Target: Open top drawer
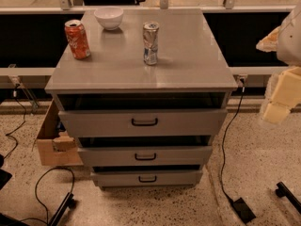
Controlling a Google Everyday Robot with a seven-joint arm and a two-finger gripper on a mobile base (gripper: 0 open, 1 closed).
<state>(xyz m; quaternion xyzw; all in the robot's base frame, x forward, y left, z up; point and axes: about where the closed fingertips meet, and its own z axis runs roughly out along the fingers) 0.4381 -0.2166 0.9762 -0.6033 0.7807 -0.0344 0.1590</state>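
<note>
The cream-coloured gripper (277, 108) hangs off the right side of the grey cabinet of 3 drawers (188, 55), well apart from it; it is fully open. The wide grey top drawer (94, 122) sits directly under the cabinet's slab. I would bring the gripper round to the cabinet's front, meet the small black bar handle (144, 122) squarely, then pull straight and gently, since an orange soda can (77, 39), dented silver can (150, 43) and white bowl (108, 18) stand on the cabinet.

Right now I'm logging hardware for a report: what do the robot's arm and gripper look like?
The arm at the picture's right edge is a white, rounded shell with a tan patch. Below it the gripper, right of the cabinet, is cream, blocky and square-edged. No cables or markings show on either.
</note>
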